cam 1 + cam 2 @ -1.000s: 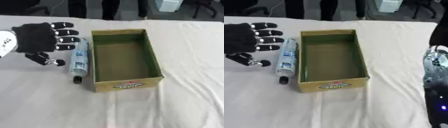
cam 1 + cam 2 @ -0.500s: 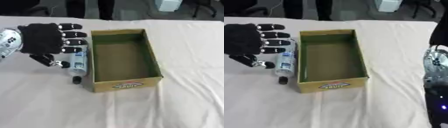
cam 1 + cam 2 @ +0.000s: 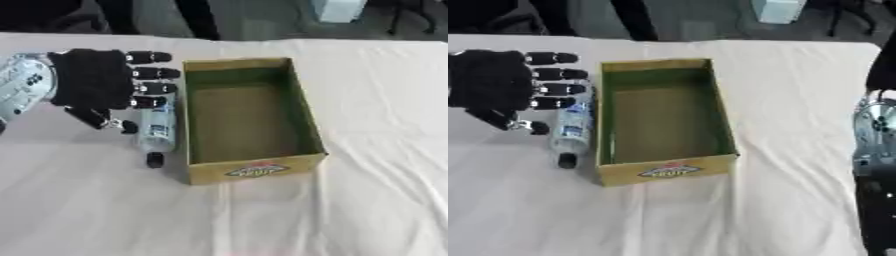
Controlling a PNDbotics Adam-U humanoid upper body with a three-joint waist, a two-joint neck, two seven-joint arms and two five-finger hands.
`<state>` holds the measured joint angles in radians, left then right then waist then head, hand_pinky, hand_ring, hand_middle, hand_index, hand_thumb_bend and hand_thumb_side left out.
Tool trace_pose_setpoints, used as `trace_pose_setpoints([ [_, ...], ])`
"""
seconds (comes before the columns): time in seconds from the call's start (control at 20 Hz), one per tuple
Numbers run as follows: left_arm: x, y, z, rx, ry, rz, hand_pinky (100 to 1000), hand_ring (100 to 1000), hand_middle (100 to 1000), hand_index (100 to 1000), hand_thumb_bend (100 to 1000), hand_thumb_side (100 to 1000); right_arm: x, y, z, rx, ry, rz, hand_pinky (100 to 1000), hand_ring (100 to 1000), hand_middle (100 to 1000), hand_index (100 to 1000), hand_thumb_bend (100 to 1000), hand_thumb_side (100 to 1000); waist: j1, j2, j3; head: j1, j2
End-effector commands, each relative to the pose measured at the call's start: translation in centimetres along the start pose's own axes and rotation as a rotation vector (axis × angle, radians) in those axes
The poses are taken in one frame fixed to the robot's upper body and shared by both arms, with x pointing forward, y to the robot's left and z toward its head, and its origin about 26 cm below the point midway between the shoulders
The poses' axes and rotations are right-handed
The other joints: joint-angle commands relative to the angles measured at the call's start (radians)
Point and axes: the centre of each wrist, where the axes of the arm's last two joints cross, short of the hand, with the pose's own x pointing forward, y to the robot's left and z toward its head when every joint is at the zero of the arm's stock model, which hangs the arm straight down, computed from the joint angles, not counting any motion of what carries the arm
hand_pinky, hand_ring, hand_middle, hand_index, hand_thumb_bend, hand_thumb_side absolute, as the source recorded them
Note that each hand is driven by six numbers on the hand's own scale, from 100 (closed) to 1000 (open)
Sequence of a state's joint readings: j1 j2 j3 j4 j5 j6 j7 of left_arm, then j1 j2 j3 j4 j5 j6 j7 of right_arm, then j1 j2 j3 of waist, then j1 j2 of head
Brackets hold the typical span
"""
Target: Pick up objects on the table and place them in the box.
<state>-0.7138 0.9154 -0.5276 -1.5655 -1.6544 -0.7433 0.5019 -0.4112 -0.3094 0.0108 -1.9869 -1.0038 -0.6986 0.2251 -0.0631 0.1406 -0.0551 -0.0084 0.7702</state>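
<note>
Since a second ago, left hand has slid over the clear plastic bottle, fingers spread wide. Bottle lies under the fingertips, touching the open cardboard box; closing could jam fingers against its wall.

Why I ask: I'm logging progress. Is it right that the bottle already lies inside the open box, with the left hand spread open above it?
Not quite. The bottle lies on the table outside the box, along its left wall; the box is empty. The left hand is indeed open over the bottle, as the left eye view shows.
</note>
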Motion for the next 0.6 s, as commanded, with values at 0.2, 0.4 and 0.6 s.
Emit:
trace_pose_setpoints([
  [0.2, 0.4, -1.3, 0.7, 0.13, -0.146, 0.1, 852, 858, 760, 751, 453, 529, 0.0, 0.4, -1.1, 0.023, -0.018, -0.017, 320, 435, 474, 679, 100, 863, 0.005, -0.006, -0.009, 0.01, 0.0],
  [0.4, 1.0, -2.0, 0.8, 0.133, -0.15, 0.122, 842, 849, 760, 759, 426, 530, -0.2, 0.5, -1.2, 0.02, -0.021, -0.025, 320, 436, 474, 680, 100, 859, 0.005, -0.002, -0.014, 0.01, 0.0],
  [0.6, 0.8, -2.1, 0.7, 0.152, -0.147, 0.119, 846, 851, 760, 761, 428, 532, -0.2, 0.6, -1.3, 0.018, -0.02, -0.031, 320, 436, 474, 680, 100, 859, 0.005, 0.0, -0.017, 0.009, 0.0],
])
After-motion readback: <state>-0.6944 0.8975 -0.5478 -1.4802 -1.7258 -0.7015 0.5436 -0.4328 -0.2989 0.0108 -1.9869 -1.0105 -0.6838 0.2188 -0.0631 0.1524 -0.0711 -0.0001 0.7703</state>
